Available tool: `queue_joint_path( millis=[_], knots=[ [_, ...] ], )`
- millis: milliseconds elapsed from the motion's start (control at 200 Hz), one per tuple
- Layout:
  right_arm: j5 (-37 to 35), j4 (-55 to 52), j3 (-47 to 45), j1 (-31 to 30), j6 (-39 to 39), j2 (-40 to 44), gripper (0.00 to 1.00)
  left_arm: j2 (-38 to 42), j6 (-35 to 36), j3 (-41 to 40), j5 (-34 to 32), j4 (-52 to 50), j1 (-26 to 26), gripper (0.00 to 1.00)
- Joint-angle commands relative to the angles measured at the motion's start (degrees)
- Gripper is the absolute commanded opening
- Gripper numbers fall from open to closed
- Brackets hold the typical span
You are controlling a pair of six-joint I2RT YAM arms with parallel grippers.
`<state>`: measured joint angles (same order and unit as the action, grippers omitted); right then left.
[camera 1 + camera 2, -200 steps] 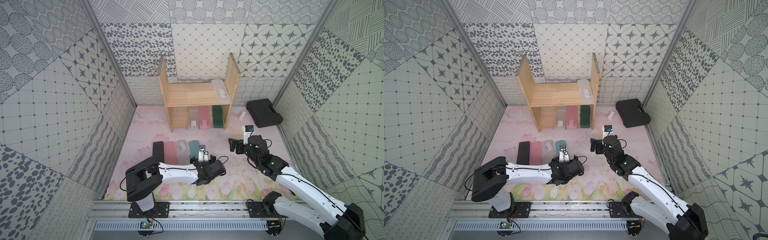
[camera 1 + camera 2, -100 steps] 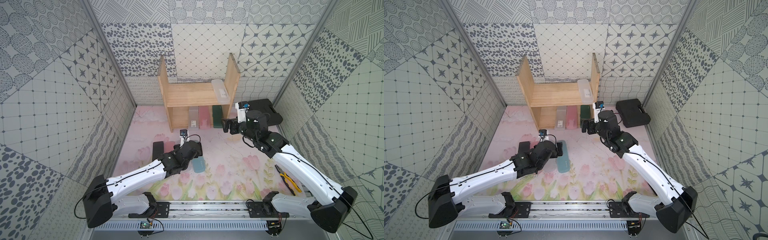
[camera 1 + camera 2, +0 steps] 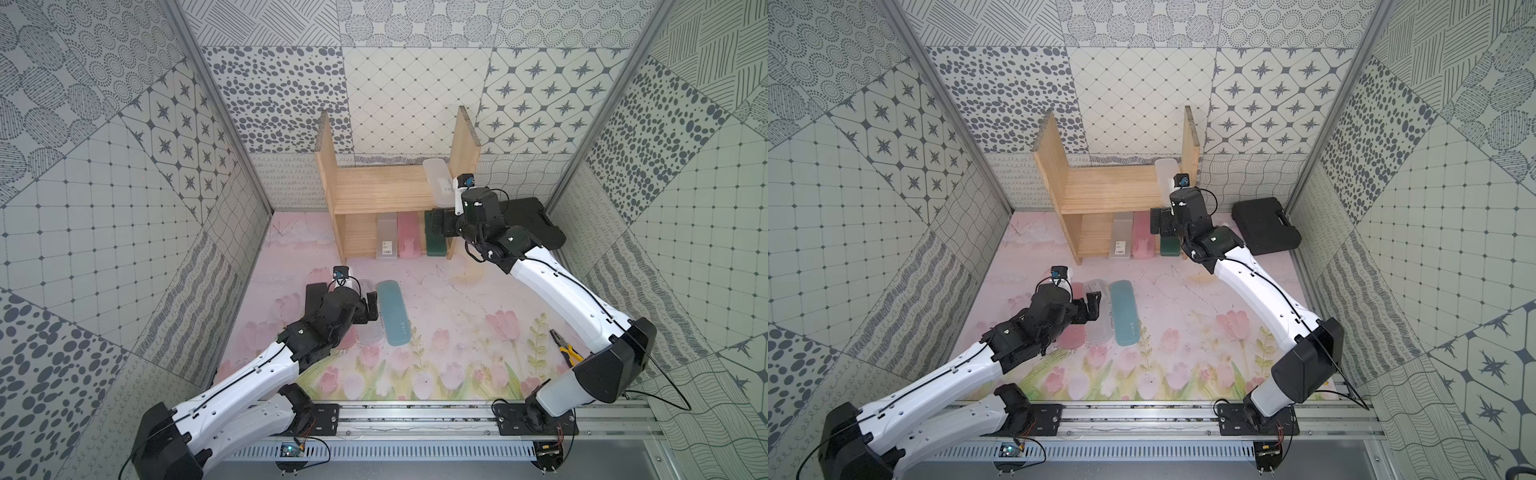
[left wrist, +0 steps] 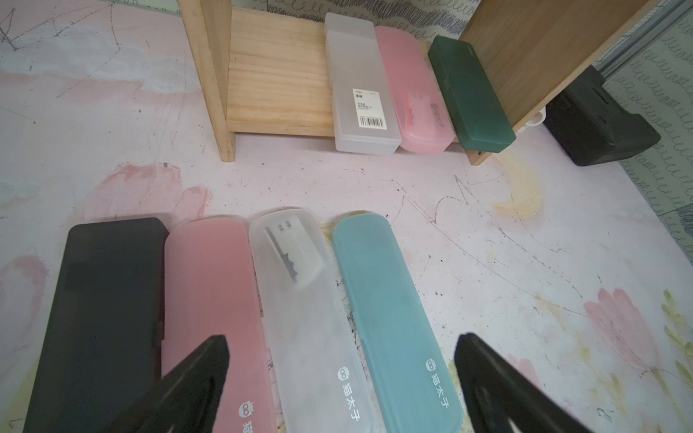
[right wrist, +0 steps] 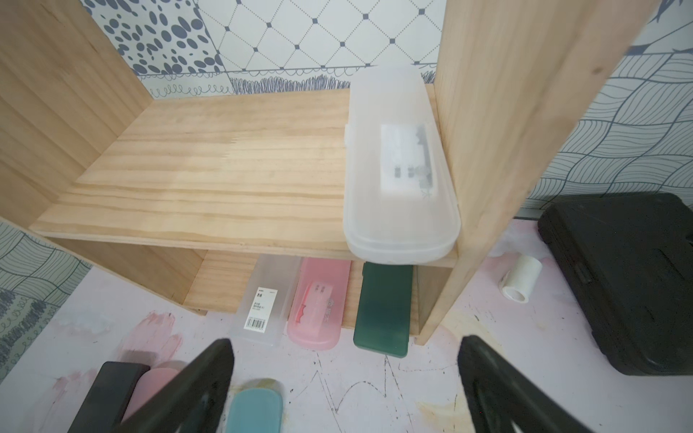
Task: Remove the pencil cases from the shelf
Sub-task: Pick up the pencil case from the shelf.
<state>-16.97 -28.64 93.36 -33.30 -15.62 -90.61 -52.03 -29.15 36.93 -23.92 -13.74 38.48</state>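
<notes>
1. Pencil cases (image 3: pixel 392 311): four lie side by side on the worktop (image 3: pixel 457 299): black case (image 4: pixel 108 300), pink case (image 4: pixel 210 292), clear case (image 4: pixel 296 300), blue case (image 4: pixel 390 311).
2. The shelf (image 5: pixel 225 168) holds a labelled clear case (image 5: pixel 266 300), second pink case (image 5: pixel 318 303) and dark green case (image 5: pixel 382 307) on its lower board. A frosted case (image 5: pixel 397 180) lies on the upper board beside the right panel.
3. Left claw (image 4: pixel 341 345): spread, empty, above the worktop row.
4. Right claw (image 5: pixel 347 348): spread, empty, facing the frosted case.

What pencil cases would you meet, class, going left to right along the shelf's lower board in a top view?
In order: labelled frosted clear case → pink case → dark green case.
</notes>
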Motion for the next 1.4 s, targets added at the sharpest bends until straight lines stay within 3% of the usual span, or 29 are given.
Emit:
queue_joint_path(
  millis=[0,545,1396],
  knots=[
    [-0.2,0.8,3.7,1.4,-0.6,-2.8,0.98,1.8,3.7,-1.4,1.4,3.2,-0.3,0.99],
    [3.8,0.7,8.6,3.3,-0.7,-8.0,0.98,1.7,3.7,-1.5,0.5,3.0,-0.3,0.99],
    [0.2,0.7,11.5,3.4,0.8,-12.2,0.98,1.7,3.7,-1.7,0.2,2.9,-0.4,0.99]
  ],
)
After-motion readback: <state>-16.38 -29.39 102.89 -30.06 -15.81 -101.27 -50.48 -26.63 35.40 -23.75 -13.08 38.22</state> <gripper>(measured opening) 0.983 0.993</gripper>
